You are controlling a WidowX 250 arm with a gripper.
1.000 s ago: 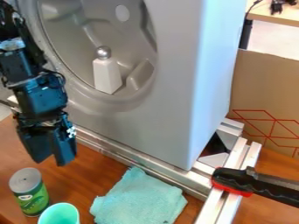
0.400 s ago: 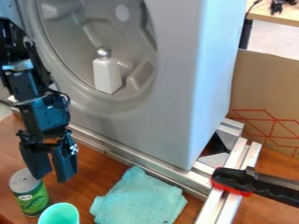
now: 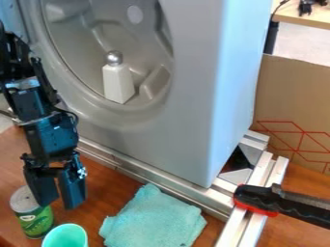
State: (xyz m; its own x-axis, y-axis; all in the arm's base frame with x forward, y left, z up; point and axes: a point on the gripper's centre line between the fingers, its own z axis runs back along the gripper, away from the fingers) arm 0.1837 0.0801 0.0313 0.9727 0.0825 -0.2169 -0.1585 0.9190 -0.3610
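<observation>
In the camera view, I have the arm (image 3: 48,130) entering from the far left. It descends steeply along the left side of the grey housing (image 3: 187,111), leaning slightly right toward its lower end. The gripper (image 3: 59,205) points down over the near left part of the tabletop (image 3: 100,188). Its two fingers are apart, with a visible gap between them; I read nothing clamped there.

The green can (image 3: 37,222) stands upright at the near left, just beside and below the gripper. The left finger overlaps the right part of the can's grey top; I cannot tell whether they touch. The teal cup (image 3: 65,236) is at the near edge, right of the can and below the gripper. The teal cloth (image 3: 155,219) lies crumpled to the right of both.

I count one can, one cup and one cloth. One white block (image 3: 118,83) with one silver ball (image 3: 114,58) on top is upright in the round recess of the housing. Metal rails (image 3: 168,183) run along the housing base. At right, one black clamp (image 3: 293,207) with a red pad is on the rails, and one cardboard panel (image 3: 290,96) stands farther back.
</observation>
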